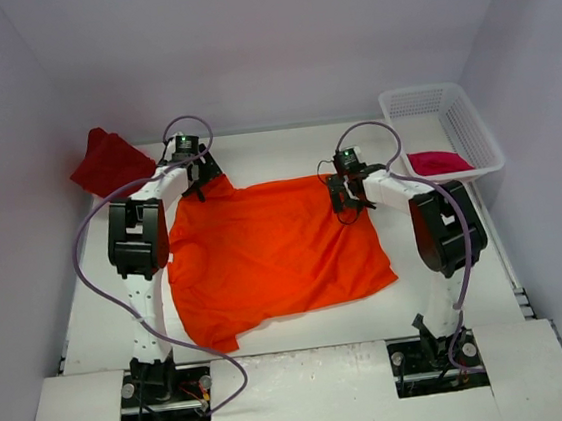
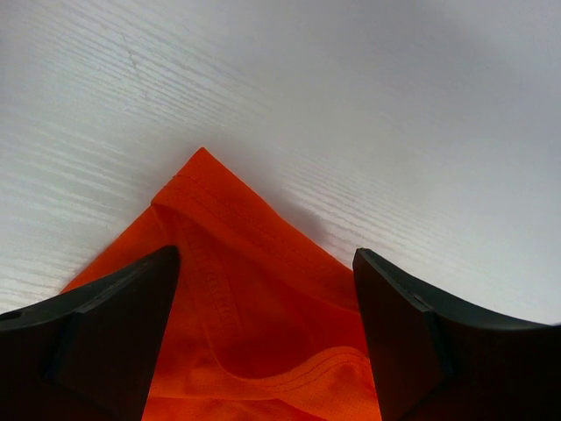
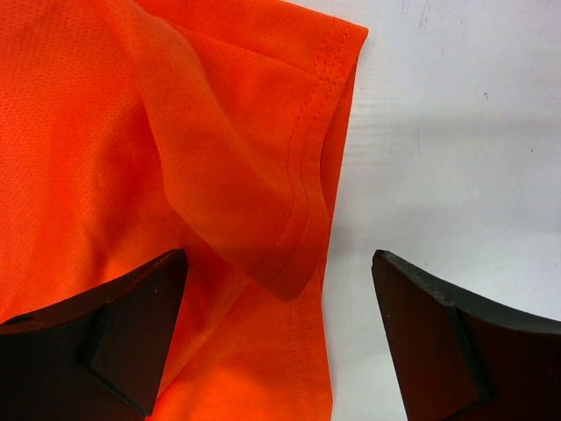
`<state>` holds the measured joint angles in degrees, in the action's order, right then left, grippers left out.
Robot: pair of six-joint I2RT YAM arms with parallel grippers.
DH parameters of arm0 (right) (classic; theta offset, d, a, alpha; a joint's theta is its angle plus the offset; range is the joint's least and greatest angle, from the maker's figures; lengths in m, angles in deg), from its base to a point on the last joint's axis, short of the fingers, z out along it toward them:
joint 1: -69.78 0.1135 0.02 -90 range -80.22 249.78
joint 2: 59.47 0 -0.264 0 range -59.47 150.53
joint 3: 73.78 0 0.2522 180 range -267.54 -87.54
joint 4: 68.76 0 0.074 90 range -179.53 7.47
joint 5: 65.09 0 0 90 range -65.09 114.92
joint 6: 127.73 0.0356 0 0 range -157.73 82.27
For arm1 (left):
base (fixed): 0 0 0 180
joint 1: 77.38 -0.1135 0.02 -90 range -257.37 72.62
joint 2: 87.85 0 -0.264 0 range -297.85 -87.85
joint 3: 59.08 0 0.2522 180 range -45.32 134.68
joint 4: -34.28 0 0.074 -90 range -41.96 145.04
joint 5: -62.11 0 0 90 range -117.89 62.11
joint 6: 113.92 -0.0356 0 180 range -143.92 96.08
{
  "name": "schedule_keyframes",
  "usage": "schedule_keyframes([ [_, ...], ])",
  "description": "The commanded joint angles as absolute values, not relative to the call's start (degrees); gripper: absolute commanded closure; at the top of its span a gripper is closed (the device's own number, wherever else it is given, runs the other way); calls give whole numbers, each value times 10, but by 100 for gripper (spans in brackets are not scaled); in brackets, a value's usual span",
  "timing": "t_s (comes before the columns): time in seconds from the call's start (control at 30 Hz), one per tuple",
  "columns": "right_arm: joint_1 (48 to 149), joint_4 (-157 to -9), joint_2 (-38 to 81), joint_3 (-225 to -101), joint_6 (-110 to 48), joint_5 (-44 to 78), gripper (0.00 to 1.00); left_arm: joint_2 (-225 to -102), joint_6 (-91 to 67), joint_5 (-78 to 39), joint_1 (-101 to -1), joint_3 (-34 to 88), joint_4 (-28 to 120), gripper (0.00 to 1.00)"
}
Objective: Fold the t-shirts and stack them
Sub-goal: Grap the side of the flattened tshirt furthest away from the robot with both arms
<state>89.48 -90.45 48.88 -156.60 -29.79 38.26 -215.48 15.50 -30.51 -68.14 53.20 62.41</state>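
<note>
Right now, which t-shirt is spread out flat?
The bright orange t-shirt, laid open at the centre. The dark red t-shirt is bunched at the far left, and the crimson-pink t-shirt lies crumpled in the white basket.

We see the orange t-shirt spread flat on the white table, our left gripper at its far left corner and our right gripper at its far right corner. The dark red t-shirt lies bunched at far left. The crimson-pink t-shirt sits in the white mesh basket.
</note>
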Motion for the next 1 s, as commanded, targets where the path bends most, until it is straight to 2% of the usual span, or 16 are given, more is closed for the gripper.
schedule_keyframes([
  [0.0, 898, -889, 497, -1613, -314, 409, 18, -2107, 148, -311, -686, 523, 635, 24],
  [0.23, 896, -890, 521, -1668, -326, 406, 18, -2102, 148, -314, -687, 516, 635, 24],
  [0.53, 897, -889, 528, -1672, -332, 406, 22, -2103, 147, -313, -686, 510, 634, 25],
  [0.8, 896, -885, 539, -1666, -328, 406, 34, -2092, 148, -313, -686, 492, 627, 25],
  [0.97, 897, -883, 539, -1668, -327, 404, 44, -2080, 148, -316, -686, 484, 626, 29],
])
